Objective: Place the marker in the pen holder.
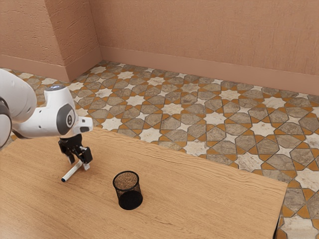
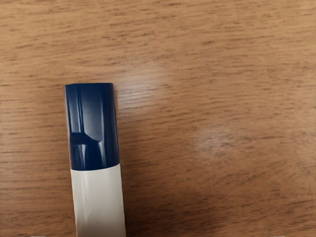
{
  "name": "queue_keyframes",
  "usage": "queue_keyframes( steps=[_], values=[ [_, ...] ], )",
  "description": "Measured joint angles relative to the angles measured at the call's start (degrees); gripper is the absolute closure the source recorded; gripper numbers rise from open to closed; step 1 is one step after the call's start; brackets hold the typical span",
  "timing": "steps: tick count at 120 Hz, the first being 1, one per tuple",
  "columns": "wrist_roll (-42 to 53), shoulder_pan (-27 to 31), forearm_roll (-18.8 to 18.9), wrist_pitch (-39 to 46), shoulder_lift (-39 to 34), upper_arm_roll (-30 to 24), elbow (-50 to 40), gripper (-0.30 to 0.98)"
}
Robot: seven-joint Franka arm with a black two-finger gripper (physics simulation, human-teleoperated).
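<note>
Holds nothing in wide-open pincer point(image 1: 79, 164); has marker point(image 2: 94, 128) off-centre beneath; may shove it askew by closing lopsidedly.

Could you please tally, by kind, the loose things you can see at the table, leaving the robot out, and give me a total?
Marker: 1
Pen holder: 1
Total: 2

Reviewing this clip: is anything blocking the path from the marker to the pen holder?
Nothing visible stands between the marker and the pen holder; the wooden tabletop runs from one to the other. The holder's own raised rim would probably have to be cleared, so the marker likely needs lifting first.
</note>
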Motion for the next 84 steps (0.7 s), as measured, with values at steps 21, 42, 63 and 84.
queue_keyframes(
  steps=[21,42,63,84],
  values=[
    [2.1,1.0,0.0,0.2,-0.1,0.0,0.3,0.16],
    [3.6,1.4,0.0,0.3,0.0,-0.1,0.4,0.17],
    [4.6,1.4,-0.1,0.4,0.0,-1.1,0.5,0.19],
    [5.4,2.2,-0.2,0.4,0.0,-1.2,0.5,0.22]
  ],
)
